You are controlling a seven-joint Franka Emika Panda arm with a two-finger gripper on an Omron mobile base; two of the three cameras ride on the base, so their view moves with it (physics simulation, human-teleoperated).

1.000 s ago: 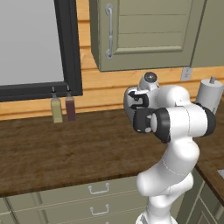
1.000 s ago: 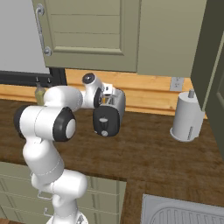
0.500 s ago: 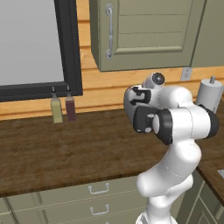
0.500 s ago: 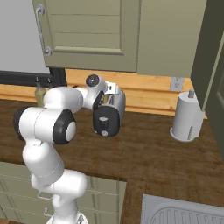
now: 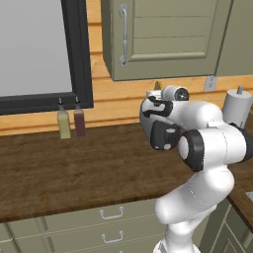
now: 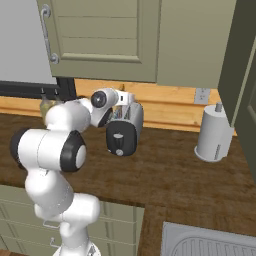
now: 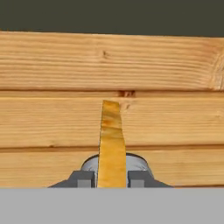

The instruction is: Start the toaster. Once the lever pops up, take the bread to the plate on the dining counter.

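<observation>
- In the hand view, the end effector (image 7: 112, 178) is pinching the bread (image 7: 111, 144) edge-on: its two fingertips (image 7: 82, 178) are pressing on either face of the thin tan slice, standing only as far apart as the slice is thick.
- The slice is rising upright from between the fingertips, with the pale wooden wall boards (image 7: 52, 65) lying behind it.
- A rounded silver-grey shape is showing just behind the base of the slice; it is probably the top of the toaster, though too little of it is showing to be sure.
- In the right base view, the toaster (image 6: 123, 131) is sitting on the dark wood-grain worktop (image 6: 165, 175) near the back wall, its black end panel with the round knob facing the camera.
- The white arm is reaching over the top of the toaster, and the hand is sitting right above it, so the slots are being hidden.
- In the left base view, a small tan tip of the bread (image 5: 157, 85) is poking up just above the arm's wrist.
- A pale grey cylinder with a top knob (image 6: 214, 134) is standing on the worktop well to the right of the toaster.
- Two small bottles (image 5: 70, 120) are standing against the wall, well apart from the toaster.
</observation>
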